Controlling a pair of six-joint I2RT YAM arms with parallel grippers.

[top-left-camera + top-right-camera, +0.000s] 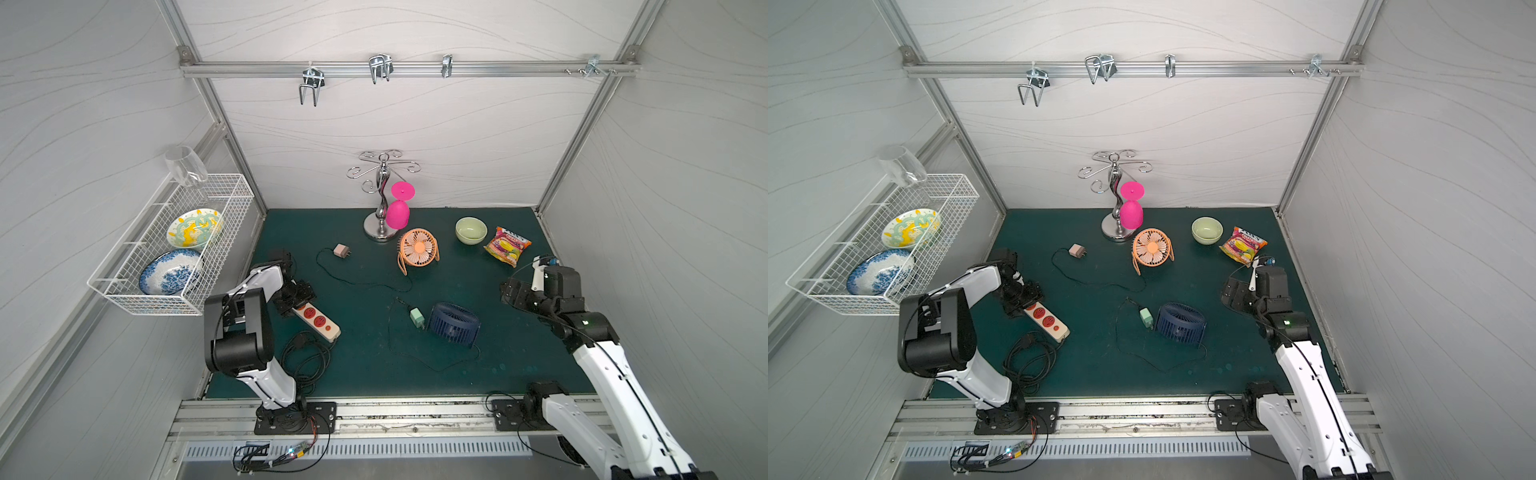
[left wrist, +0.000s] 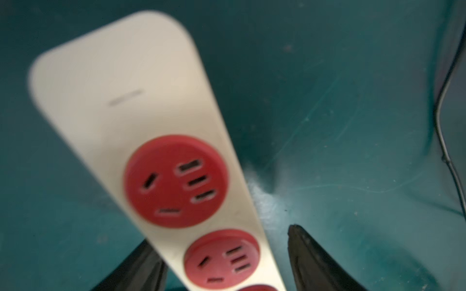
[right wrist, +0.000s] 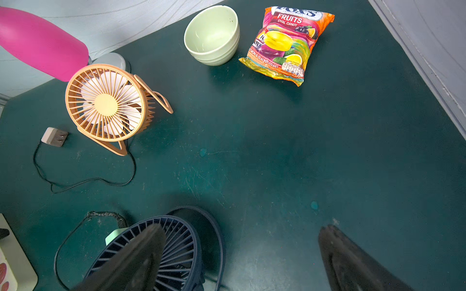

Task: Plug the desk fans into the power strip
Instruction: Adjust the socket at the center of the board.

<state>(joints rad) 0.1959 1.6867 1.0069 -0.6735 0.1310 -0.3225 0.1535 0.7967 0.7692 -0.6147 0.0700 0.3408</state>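
Power strip (image 1: 318,320) sits well apart from the navy fan (image 1: 453,324), on your left arm's side of it. The left gripper (image 2: 220,236) is straddling it, jaws apart, one finger (image 2: 315,257) clear of its edge. That smooth, round-cornered cream plastic looks slippery, so an off-centre squeeze could skate it over the green mat (image 1: 498,353), and the coiled black cord (image 1: 305,361) might tug back. Right gripper (image 3: 242,226) hangs wide open near the navy fan's ribbed grille and blocky mint plug (image 1: 417,318).
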